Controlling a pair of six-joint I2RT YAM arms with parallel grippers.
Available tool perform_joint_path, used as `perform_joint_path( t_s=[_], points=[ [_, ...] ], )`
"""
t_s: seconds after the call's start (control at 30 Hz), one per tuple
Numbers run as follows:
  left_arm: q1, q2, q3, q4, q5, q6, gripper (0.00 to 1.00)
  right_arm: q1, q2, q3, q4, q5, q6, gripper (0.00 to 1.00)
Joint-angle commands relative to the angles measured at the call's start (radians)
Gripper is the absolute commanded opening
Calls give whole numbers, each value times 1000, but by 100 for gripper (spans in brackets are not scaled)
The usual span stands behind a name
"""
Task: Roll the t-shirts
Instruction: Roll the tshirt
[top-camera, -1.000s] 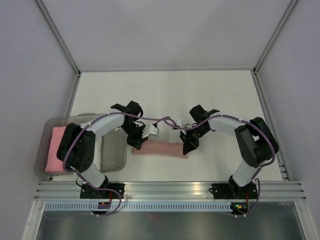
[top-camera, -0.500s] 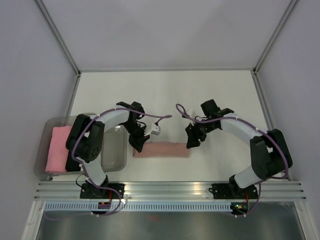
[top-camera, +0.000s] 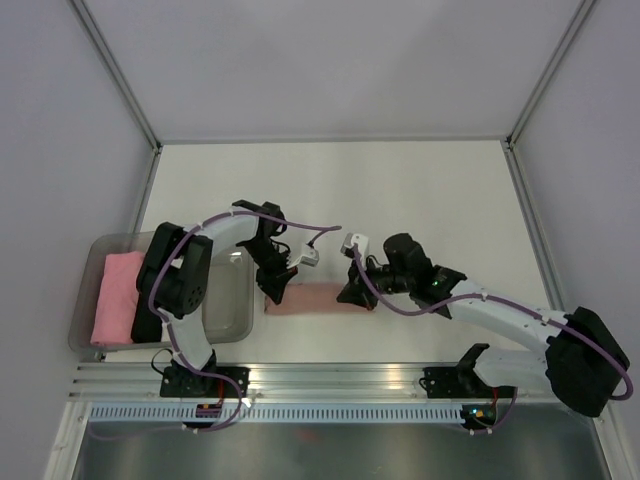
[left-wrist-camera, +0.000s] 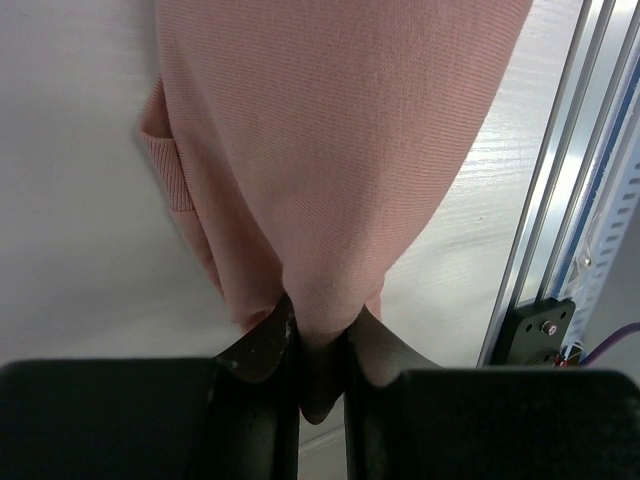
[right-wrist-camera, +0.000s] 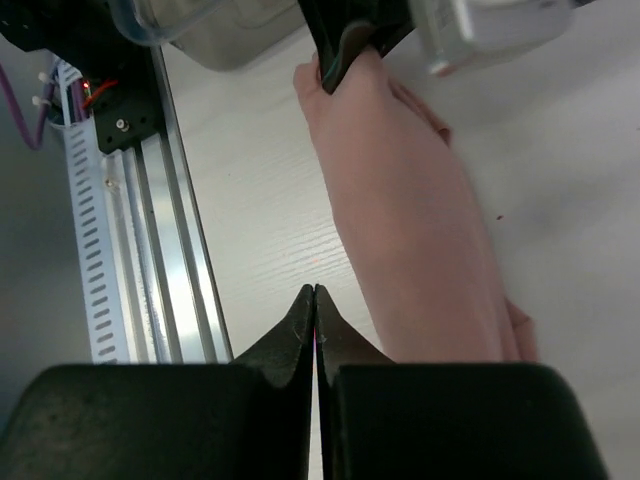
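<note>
The t-shirt (top-camera: 312, 299), dusty salmon pink, lies as a long roll on the white table near the front rail. My left gripper (top-camera: 272, 291) is shut on its left end; in the left wrist view the cloth (left-wrist-camera: 330, 150) is pinched between the jaws of this gripper (left-wrist-camera: 322, 330). My right gripper (top-camera: 349, 295) is at the roll's right part. In the right wrist view this gripper (right-wrist-camera: 315, 292) is shut on nothing, its tips just off the near side of the roll (right-wrist-camera: 410, 220). The left gripper's fingers (right-wrist-camera: 345, 45) show at the roll's far end.
A clear plastic bin (top-camera: 228, 312) stands at the left with a bright pink roll (top-camera: 118, 297) in it; its corner (right-wrist-camera: 200, 20) shows in the right wrist view. The aluminium front rail (top-camera: 340, 378) (right-wrist-camera: 150, 230) runs close by the t-shirt.
My right gripper let go of the roll's right end, opened and then shut empty, and swung left to the roll's near side with its arm stretched out. The left gripper kept its grip.
</note>
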Motion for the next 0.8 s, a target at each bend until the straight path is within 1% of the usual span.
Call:
perform_joint_path(
  t_s=[0.0,0.07,0.1,0.2,0.27,0.3,0.4,0.53,0.77],
  points=[
    [12,23,32,-5,12,-16,2,126,59,-81,430,174,130,0],
    [12,21,37,-7,13,-15,2,171,119,-50,424,223,93,0],
    [13,21,37,-10,13,-15,2,208,178,-15,403,246,77,0],
    [13,21,35,-14,12,-15,2,240,260,7,430,281,80,0],
    [13,21,34,-19,13,-12,2,239,297,7,456,297,96,0],
    [15,21,32,-22,13,-6,2,239,315,25,441,321,90,0],
    [15,24,31,-30,13,4,2,225,372,56,399,321,99,0],
    [18,31,35,-45,10,17,2,182,395,21,480,301,177,0],
    [19,52,45,-71,7,47,2,136,441,13,553,257,220,0]
  ],
)
